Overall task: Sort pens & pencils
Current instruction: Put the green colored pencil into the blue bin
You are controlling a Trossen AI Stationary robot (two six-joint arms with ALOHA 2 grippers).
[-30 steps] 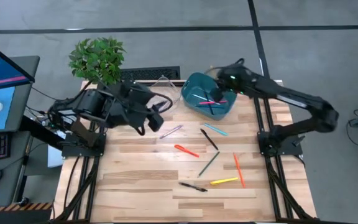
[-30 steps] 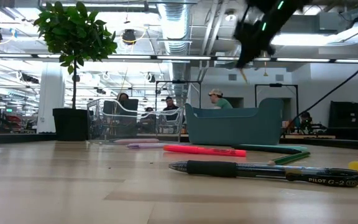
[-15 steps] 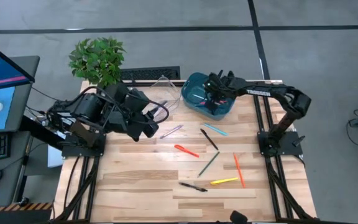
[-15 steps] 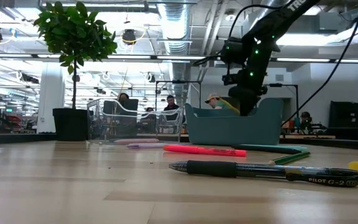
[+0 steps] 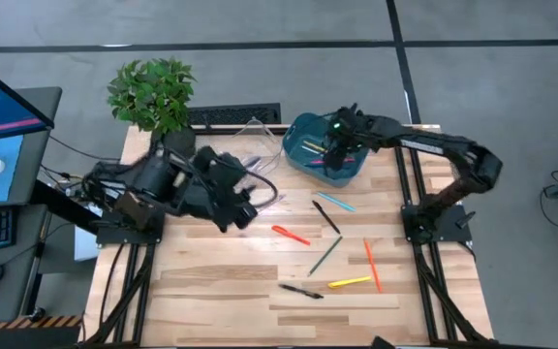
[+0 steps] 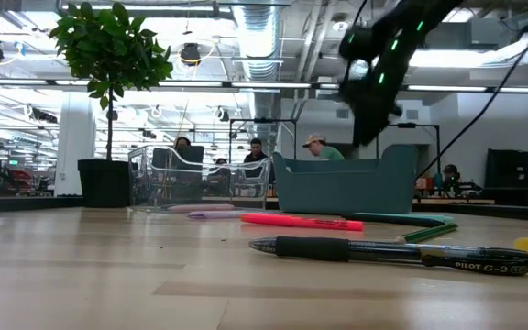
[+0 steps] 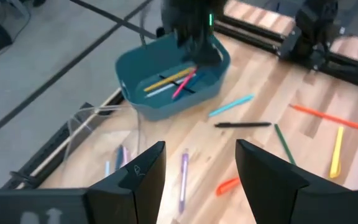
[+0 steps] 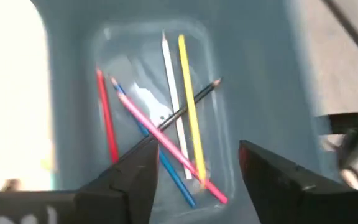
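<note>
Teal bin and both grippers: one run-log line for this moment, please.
right gripper: open, empty, above teal bin | bin: six pencils | left gripper: open, over purple pen

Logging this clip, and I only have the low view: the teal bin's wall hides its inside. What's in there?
Observer: Six pencils, red, blue, pink, white, yellow and black, lie crossed on the bin floor.
Operator: Is the right tool holding one?
Observer: No. The right tool hangs open and empty above them.
Operator: And the left tool?
Observer: The left tool is open, pointed at a purple pen on the table.
</note>
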